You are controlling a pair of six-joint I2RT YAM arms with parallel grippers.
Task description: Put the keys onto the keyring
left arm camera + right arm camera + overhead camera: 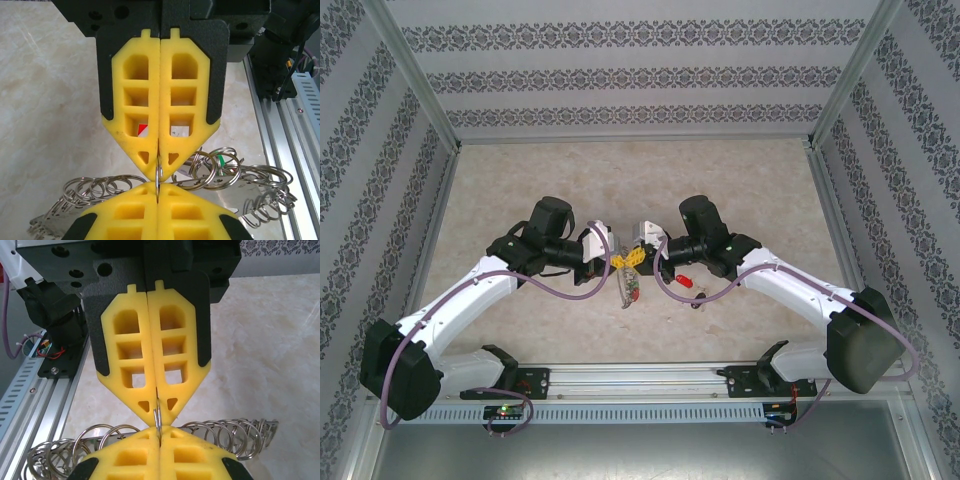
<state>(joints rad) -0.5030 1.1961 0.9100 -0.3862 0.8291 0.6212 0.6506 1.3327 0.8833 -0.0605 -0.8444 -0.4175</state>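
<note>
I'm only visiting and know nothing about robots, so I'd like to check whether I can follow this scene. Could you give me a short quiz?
1. True or false: the left gripper and the right gripper both have their yellow fingers spread wide apart.
2. What colour is the head of the key lying on the table? A) red B) green C) blue
3. Which thin metal thing do both grippers pinch where they meet tip to tip?

Key
1. False: both are shut.
2. A
3. The keyring.
</note>
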